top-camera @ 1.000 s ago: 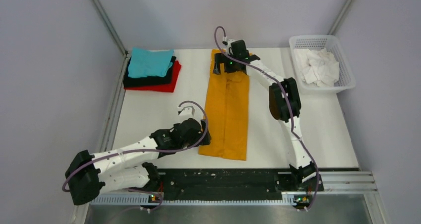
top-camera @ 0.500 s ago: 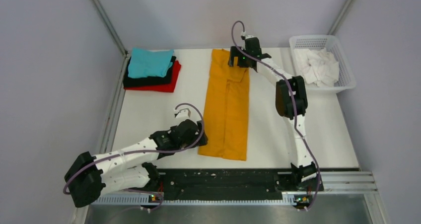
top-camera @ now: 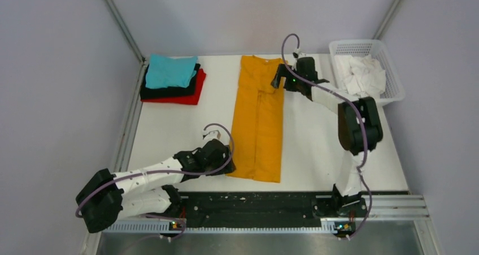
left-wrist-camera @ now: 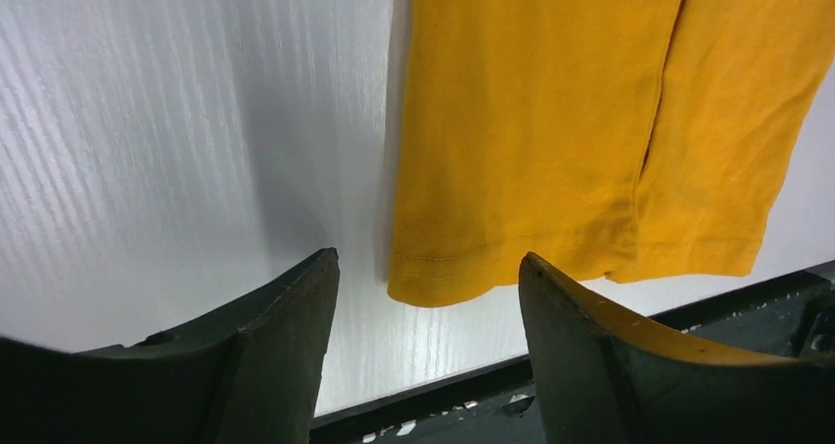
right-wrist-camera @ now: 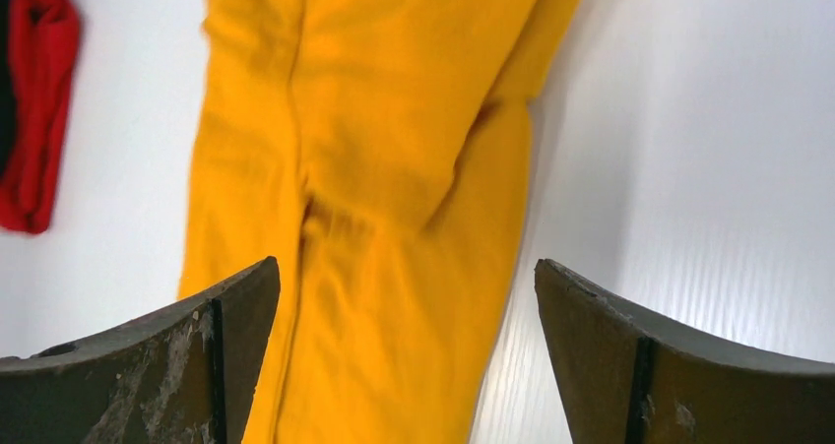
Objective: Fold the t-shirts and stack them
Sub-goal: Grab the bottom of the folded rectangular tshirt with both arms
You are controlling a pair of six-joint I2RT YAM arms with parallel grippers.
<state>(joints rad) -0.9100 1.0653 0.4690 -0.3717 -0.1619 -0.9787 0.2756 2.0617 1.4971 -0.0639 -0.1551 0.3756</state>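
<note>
The white table (top-camera: 322, 147) carries everything. The largest thing on it is the orange t-shirt (top-camera: 258, 125), lying flat in the middle and already folded lengthwise into a narrow strip. Its long axis runs from the near edge of the table to the far edge, almost straight. The collar end points away from the arm bases and the hem lies just short of the near edge.

At the far left corner sits the finished stack: a teal t-shirt (top-camera: 169, 71) on a black t-shirt (top-camera: 148, 91) on a red t-shirt (top-camera: 183, 100), well apart from the orange one. At the far right a white basket (top-camera: 397, 96) holds crumpled white cloth.

The left gripper (top-camera: 225, 156) is beside the near left corner of the hem. Its wrist view shows the jaws apart and empty, with that hem corner just ahead, between them. The right gripper (top-camera: 278, 78) is at the far right edge of the strip, near the collar end, jaws spread wide and holding nothing.

The coming move is probably a fold across the long axis. That turns on both arms taking the hem end, the left at its left corner and the right at its right corner.
</note>
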